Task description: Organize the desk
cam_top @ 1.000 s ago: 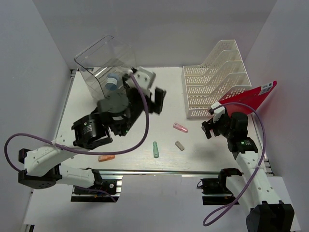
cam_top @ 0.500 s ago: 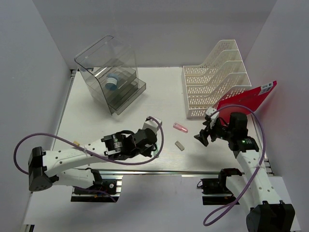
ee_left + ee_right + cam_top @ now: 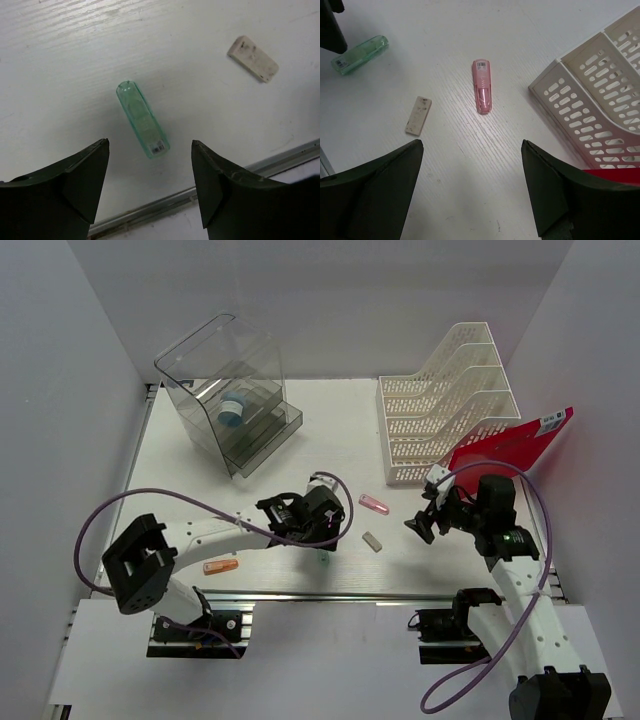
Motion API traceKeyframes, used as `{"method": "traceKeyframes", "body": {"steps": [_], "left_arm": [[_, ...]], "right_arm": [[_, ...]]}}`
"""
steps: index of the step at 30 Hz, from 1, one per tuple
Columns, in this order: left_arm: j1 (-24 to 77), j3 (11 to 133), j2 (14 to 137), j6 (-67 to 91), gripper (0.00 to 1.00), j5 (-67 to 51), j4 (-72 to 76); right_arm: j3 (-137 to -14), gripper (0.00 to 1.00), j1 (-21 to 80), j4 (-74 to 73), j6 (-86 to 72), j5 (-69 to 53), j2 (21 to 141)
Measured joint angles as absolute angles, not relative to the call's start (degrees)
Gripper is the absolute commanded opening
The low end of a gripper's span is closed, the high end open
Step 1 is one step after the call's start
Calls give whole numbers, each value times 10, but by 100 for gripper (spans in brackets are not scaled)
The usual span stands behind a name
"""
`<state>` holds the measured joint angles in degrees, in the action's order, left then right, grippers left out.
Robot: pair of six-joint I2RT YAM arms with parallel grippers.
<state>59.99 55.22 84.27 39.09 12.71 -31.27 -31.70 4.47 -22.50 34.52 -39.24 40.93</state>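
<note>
1. The desk (image 3: 330, 430) lies under both arms, and small things are scattered on its near half. The left gripper (image 3: 149, 145) hangs just above the green case (image 3: 142, 120), with its jaws apart and nothing between them. The right gripper (image 3: 472, 145) is also spread wide and empty, above bare desk near the pink case (image 3: 483, 92).
2. The green case lies a little slanted to the left jaws. If they close without a turn of the wrist, I think they will catch it at the corners, and it may rotate or slip out.
3. The case is flat and low. If the gripper stops too high, the fingers close above it; if it goes too low, they press on the desk.
4. The metal rail (image 3: 280, 160) is near the case. A push could slide the case against it, where it is harder to take.
5. The eraser (image 3: 252, 59) is not far away, and a careless sweep could knock it.
6. The right gripper is close to the file rack (image 3: 590, 100), so a wide move could hit it.
</note>
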Motion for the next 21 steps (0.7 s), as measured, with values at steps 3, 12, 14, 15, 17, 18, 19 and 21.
{"method": "traceKeyframes", "body": {"steps": [3, 12, 14, 15, 17, 18, 19, 21], "left_arm": [[578, 554, 871, 390, 78, 113, -296], [562, 582, 965, 391, 74, 81, -297], [562, 587, 972, 397, 68, 81, -306], [562, 588, 973, 401, 67, 81, -310], [562, 588, 974, 409, 65, 82, -318], [562, 588, 975, 415, 64, 83, -323], [562, 588, 975, 420, 63, 84, -327], [565, 588, 979, 431, 58, 91, -333]], "right_arm": [[-317, 84, 45, -225, 348, -387, 404], [-317, 83, 45, -225, 351, -376, 396], [-317, 83, 45, -225, 351, -376, 396], [-317, 83, 45, -225, 351, -376, 396], [-317, 83, 45, -225, 351, -376, 396], [-317, 83, 45, -225, 351, -375, 395], [-317, 83, 45, -225, 351, -375, 394], [-317, 83, 45, -225, 351, -375, 392]]}}
